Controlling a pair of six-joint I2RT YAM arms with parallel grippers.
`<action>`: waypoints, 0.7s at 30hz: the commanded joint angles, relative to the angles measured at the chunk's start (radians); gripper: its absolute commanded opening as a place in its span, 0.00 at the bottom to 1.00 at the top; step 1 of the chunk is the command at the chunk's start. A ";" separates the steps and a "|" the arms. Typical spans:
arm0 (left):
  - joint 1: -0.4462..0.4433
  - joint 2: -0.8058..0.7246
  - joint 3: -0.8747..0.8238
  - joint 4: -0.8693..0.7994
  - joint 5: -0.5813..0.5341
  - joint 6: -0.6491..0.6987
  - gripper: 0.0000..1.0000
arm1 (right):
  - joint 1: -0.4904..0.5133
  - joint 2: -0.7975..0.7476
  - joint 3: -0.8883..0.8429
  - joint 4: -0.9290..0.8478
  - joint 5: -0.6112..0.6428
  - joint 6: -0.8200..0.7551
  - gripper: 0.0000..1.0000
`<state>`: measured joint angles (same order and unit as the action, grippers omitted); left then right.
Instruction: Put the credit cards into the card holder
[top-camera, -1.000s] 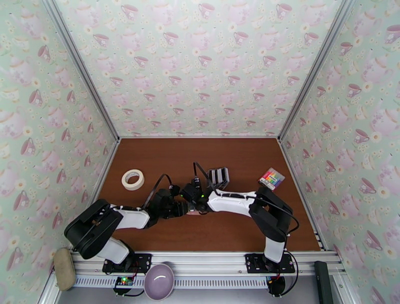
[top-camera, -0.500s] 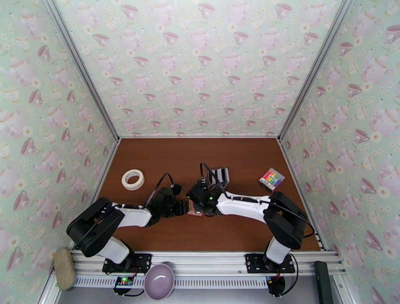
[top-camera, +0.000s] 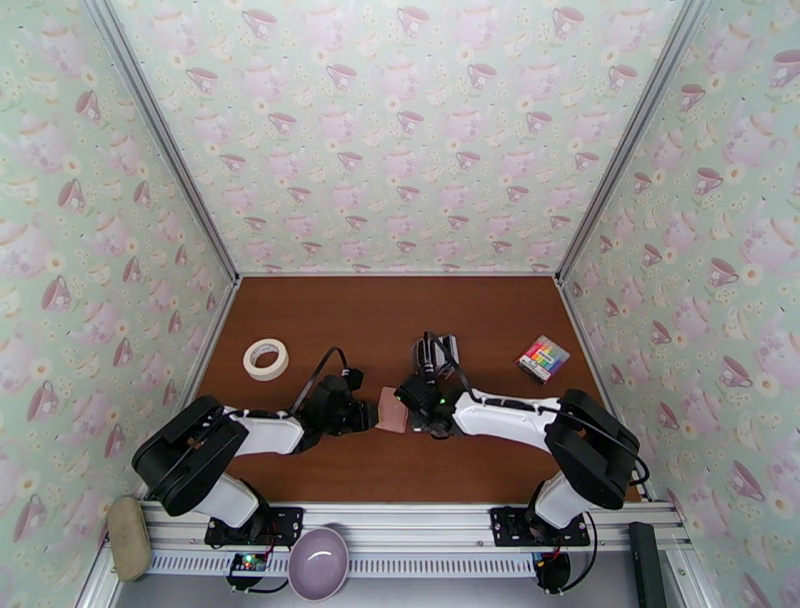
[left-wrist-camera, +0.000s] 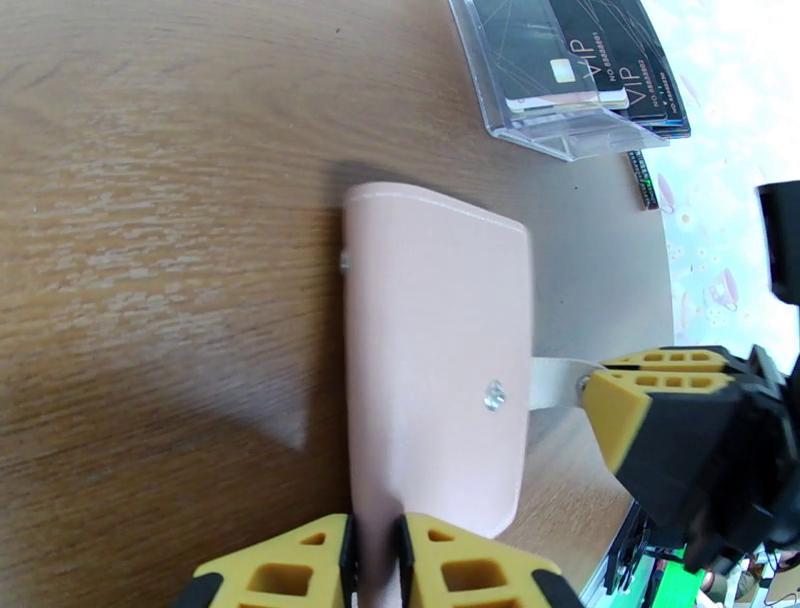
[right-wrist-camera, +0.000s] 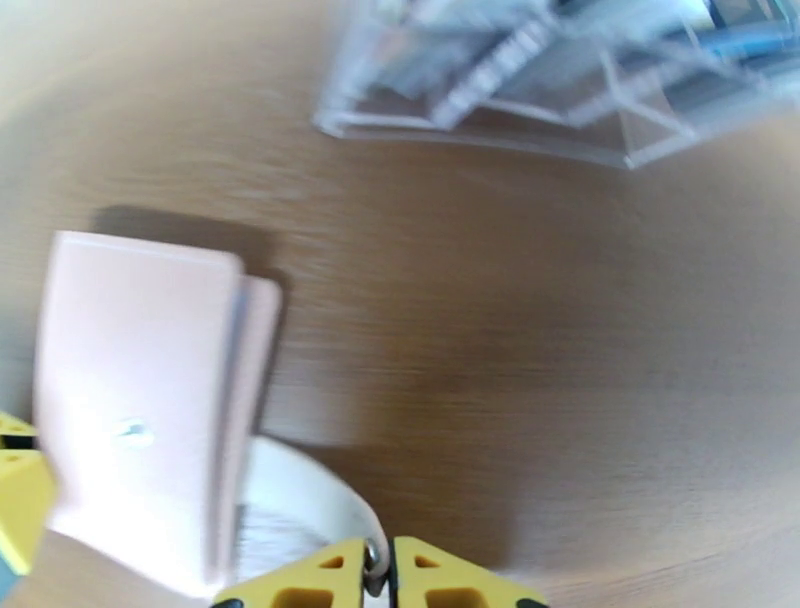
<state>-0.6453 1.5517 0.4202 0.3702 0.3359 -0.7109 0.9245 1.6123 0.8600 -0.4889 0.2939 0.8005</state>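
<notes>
My left gripper (left-wrist-camera: 372, 560): clenched on the near edge of the card holder (left-wrist-camera: 430, 340).
My right gripper (right-wrist-camera: 378, 575): pinched on the snap tab (left-wrist-camera: 552, 382), which is pulled out sideways from the case.
Card holder: pale pink, folded shut, flat on the brown table (left-wrist-camera: 150, 200) between my two grippers, silver stud facing up.
Credit cards (left-wrist-camera: 590, 50): standing in a clear stand (left-wrist-camera: 540, 130) just beyond the case.
Writing: "VIP" on the dark cards; a line beginning "NO" is too small to read.

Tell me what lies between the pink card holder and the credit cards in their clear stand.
Bare wooden table, nothing else; the left wrist view shows the stretch from the card holder to the credit cards in their clear stand.
</notes>
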 joint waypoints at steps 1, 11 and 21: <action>-0.011 0.060 -0.036 -0.192 -0.078 -0.009 0.20 | -0.020 -0.007 -0.022 0.022 -0.013 0.005 0.15; -0.019 0.059 -0.037 -0.188 -0.078 -0.017 0.21 | -0.030 0.039 0.000 0.005 -0.001 -0.015 0.32; -0.020 0.061 -0.033 -0.185 -0.077 -0.020 0.21 | -0.044 0.035 0.014 -0.031 0.046 -0.039 0.36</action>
<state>-0.6529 1.5471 0.4217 0.3645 0.3225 -0.7197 0.8955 1.6421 0.8528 -0.4808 0.3050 0.7803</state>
